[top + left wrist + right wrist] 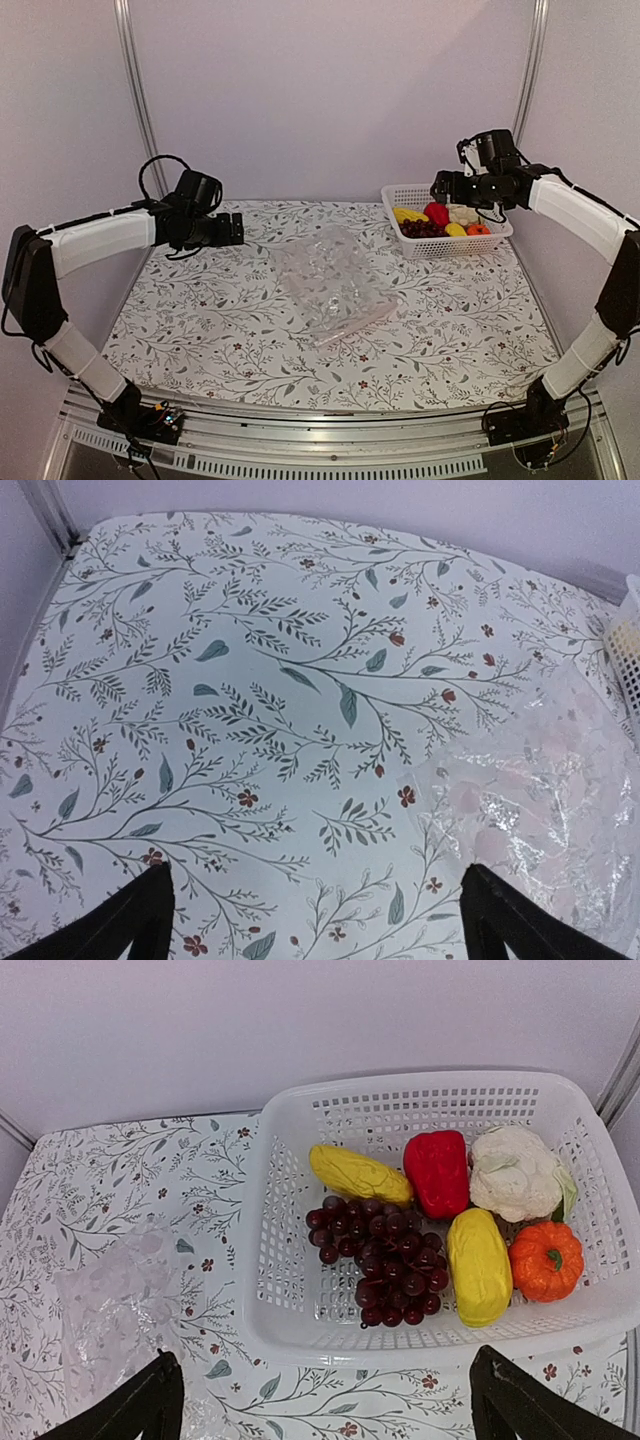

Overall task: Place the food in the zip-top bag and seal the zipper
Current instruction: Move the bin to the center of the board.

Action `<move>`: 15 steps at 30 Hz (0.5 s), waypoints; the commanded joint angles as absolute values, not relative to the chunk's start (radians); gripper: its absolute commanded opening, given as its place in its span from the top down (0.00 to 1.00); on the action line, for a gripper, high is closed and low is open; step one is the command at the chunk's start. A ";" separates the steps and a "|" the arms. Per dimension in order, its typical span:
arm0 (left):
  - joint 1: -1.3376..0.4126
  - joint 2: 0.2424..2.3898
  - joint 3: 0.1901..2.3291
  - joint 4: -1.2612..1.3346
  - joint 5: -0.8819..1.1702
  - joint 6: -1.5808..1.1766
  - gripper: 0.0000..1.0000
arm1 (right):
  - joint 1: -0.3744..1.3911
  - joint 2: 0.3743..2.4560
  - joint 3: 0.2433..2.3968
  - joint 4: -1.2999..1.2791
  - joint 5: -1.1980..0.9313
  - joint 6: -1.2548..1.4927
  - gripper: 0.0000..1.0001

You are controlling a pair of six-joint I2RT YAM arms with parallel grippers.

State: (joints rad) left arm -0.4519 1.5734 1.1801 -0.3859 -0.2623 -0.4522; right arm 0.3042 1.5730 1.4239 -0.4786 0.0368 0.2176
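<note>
The clear zip-top bag (330, 283) lies flat and crinkled on the middle of the table; it also shows in the left wrist view (545, 810) and the right wrist view (115, 1305). Its zipper is too faint to make out. The food sits in a white basket (290, 1290): a red pepper (437, 1172), two yellow pieces (478, 1265), a dark grape bunch (385, 1255), a white lumpy piece (512, 1172) and an orange fruit (545, 1260). My left gripper (236, 229) hovers open and empty left of the bag. My right gripper (440, 187) hovers open and empty above the basket's left side.
The white basket (400, 197) stands at the table's back right corner against the wall. The floral tablecloth (250, 680) covers the table. Metal frame posts stand at both back corners.
</note>
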 commanded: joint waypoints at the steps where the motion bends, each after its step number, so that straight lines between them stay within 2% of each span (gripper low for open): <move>1: -0.460 1.445 1.072 -0.344 -0.258 -0.494 0.00 | 0.315 1.637 1.486 -0.478 -0.007 0.204 0.02; 4: -0.474 1.404 1.043 -0.371 -0.270 -0.489 0.00 | 0.321 1.711 1.563 -0.519 -0.075 0.173 0.12; 7: -0.477 1.361 1.004 -0.346 -0.272 -0.497 0.00 | 0.340 1.822 1.669 -0.588 -0.044 0.166 0.20; 11: -0.481 1.323 0.987 -0.306 -0.189 -0.481 0.00 | 0.361 1.958 1.776 -0.637 -0.062 0.172 0.23; 15: -0.491 1.280 0.972 -0.299 -0.293 -0.466 0.00 | 0.379 2.061 1.839 -0.660 -0.091 0.180 0.23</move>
State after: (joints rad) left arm -0.4721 1.3254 0.9924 -0.3321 -0.2325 -0.4816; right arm 0.3584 1.9743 1.7828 -0.5842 -0.0486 0.1799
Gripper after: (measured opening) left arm 0.996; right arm 0.768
